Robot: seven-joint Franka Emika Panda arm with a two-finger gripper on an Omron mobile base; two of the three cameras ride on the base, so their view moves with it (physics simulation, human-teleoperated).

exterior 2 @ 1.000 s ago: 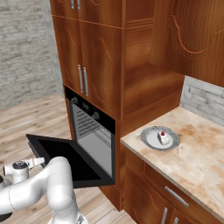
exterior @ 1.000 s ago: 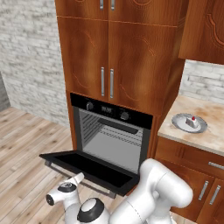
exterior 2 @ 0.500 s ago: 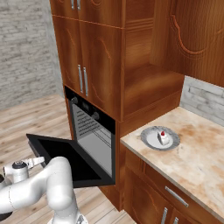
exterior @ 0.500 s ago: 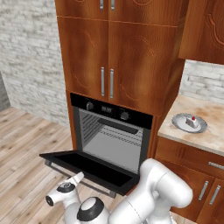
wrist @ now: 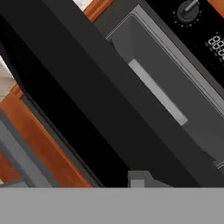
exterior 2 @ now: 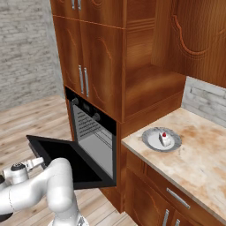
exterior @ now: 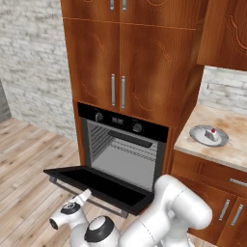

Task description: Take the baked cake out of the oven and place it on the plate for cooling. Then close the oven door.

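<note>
Black oven door (exterior: 96, 182), reddish-brown wood cabinets (exterior: 130, 53), grey-white plate (exterior 2: 152, 139).

Above my oven (exterior: 123, 149) the cabinet doors (exterior: 120, 58) are glossy reddish wood with slim brushed-metal handles. The oven looks like matt black metal with pale wire racks, and its door (exterior: 96, 182), folded down in front, is dark smooth glass. Right of the oven the counter (exterior 2: 201, 154) is mottled polished stone, carrying a smooth ceramic-looking plate (exterior 2: 152, 142). Left of the oven, the wall (exterior: 34, 72) is rough pale brick, the floor (exterior: 24, 159) satin wooden planks.
</note>
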